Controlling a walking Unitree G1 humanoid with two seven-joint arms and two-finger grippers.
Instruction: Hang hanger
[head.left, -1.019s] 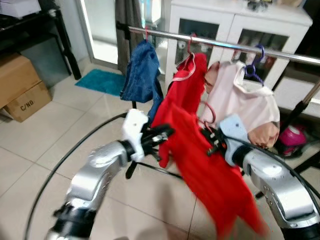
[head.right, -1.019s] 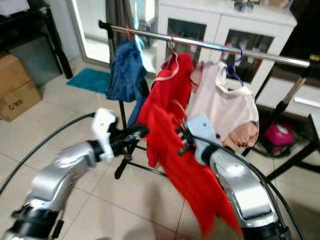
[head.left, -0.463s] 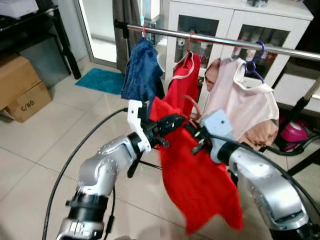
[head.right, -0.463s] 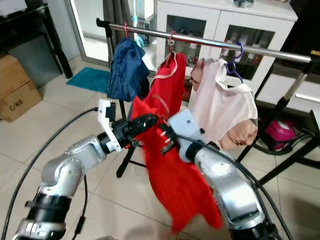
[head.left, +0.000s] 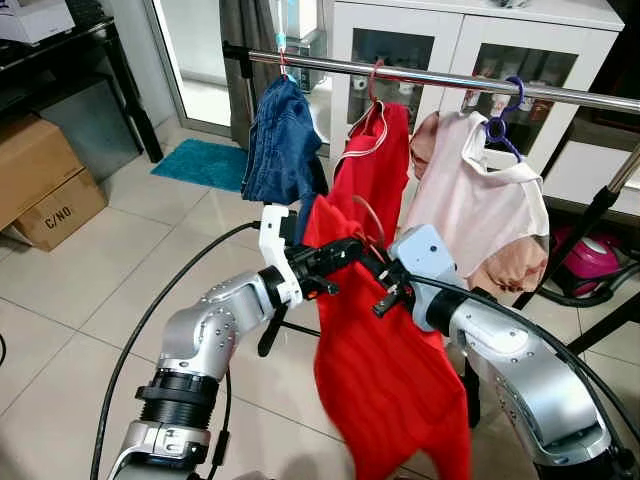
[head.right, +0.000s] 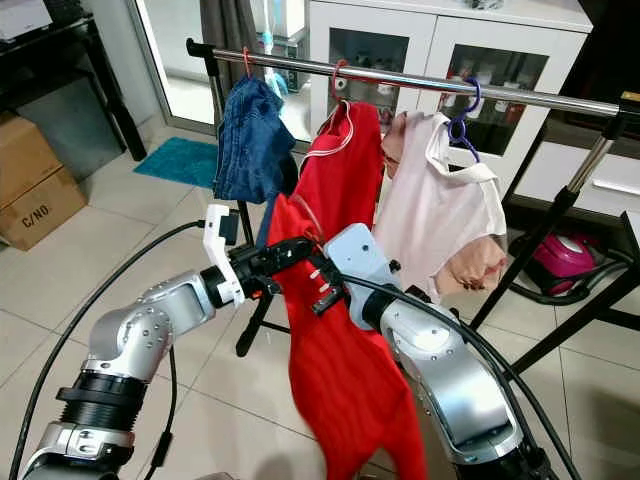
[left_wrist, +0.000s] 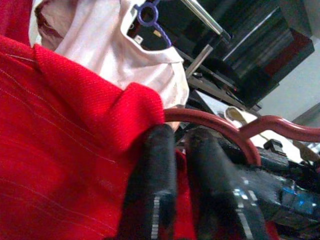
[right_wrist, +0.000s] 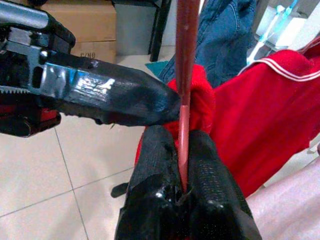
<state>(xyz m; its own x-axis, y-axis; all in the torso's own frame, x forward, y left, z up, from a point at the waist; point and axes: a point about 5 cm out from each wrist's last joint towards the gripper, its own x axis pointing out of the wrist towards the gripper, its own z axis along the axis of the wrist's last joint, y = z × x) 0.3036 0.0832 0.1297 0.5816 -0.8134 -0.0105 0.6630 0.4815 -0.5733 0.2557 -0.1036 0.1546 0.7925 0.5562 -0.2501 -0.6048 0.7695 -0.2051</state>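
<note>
- Right gripper (right_wrist: 182, 187) is clamped on the thin, stiff hanger (right_wrist: 186, 75); grip near the hook.
- Left gripper (left_wrist: 182, 150) pinches the soft, limp red shirt (head.left: 385, 370), which hangs between and below both grippers.

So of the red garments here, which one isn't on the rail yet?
The front red garment, held up on its red hanger between the left hand and right hand. The other red top already hangs from the rail.

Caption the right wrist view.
Right gripper pinches red hanger; left gripper holds red garment.
</note>
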